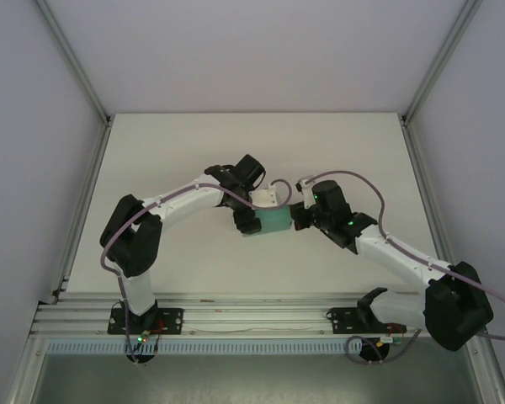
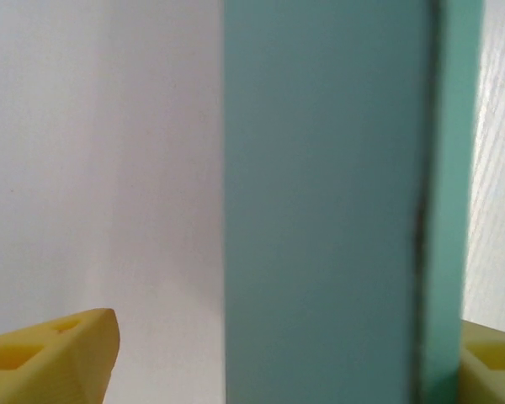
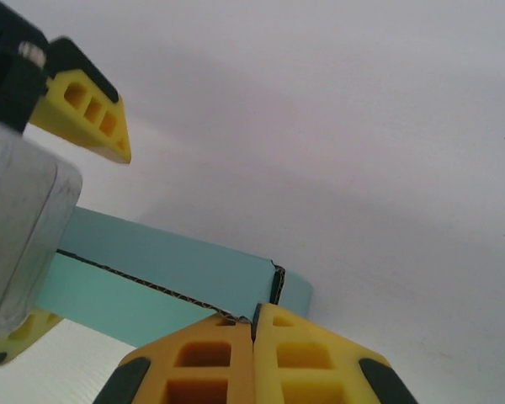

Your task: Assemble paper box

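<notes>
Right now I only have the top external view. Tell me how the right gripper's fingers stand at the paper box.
Observer: In the right wrist view, the right gripper has its fingers pressed together at an edge of the paper box. I cannot tell whether cardboard is pinched between them.
Operator: Now give me the left gripper.
Observer: The left gripper is open. The box stands between its fingers, with a clear gap on that finger's side.
</notes>
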Controlling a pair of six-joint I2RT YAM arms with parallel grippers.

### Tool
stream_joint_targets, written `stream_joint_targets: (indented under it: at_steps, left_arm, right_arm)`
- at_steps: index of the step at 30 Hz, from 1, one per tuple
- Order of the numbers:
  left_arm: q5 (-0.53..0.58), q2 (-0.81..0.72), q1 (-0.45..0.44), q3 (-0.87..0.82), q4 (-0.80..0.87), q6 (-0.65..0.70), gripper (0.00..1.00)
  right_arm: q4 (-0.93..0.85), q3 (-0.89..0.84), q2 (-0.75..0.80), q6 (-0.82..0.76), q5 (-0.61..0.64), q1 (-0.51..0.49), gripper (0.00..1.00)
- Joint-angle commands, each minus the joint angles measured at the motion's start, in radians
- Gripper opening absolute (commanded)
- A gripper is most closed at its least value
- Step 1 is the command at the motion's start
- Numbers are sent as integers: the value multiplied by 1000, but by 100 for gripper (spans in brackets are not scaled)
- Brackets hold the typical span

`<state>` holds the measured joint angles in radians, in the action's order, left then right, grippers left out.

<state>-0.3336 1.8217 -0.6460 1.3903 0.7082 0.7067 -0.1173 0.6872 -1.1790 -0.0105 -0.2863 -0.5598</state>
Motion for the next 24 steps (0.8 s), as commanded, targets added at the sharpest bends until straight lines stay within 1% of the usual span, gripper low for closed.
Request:
stream_joint_targets:
  at_steps: [1, 4, 7, 9, 11, 12, 14, 16, 18, 20, 22, 23, 24]
  left_arm:
    - [-1, -71, -2, -12, -75, -45, 99]
    - [24, -135, -2, -68, -143, -90, 100]
    - [47, -211, -2, -129, -186, -153, 100]
    - [104, -263, -3, -174, -224, -224, 100]
    - [199, -315, -2, -219, -247, -329, 100]
    - [236, -335, -2, -236, -243, -374, 98]
    - [276, -370, -1, -280, -238, -449, 79]
    - [286, -392, 1, -322, -250, -499, 68]
    - [274, -394, 0, -340, -256, -495, 61]
    - [275, -385, 0, -330, -242, -509, 57]
    - [260, -378, 1, -323, -235, -513, 51]
    - [258, -376, 0, -326, -241, -512, 46]
    - [261, -374, 0, -327, -245, -509, 37]
  right_arm:
    - [-88, 52, -24, 38, 88, -25, 0]
    - [-125, 79, -53, 40, 177, -67, 0]
    - [-151, 107, -84, 67, 214, -87, 0]
    - [-169, 125, -98, 82, 245, -102, 0]
    - [-184, 143, -109, 95, 273, -117, 0]
    - [-190, 150, -111, 100, 278, -123, 0]
    - [-194, 156, -116, 106, 275, -131, 0]
    - [-199, 163, -120, 107, 262, -134, 0]
    - [-201, 165, -122, 106, 256, -137, 0]
    - [-205, 168, -120, 105, 257, -137, 0]
    - [-210, 165, -117, 107, 262, -137, 0]
    - [-212, 165, -116, 111, 263, -137, 0]
    - [-210, 163, -114, 112, 263, -137, 0]
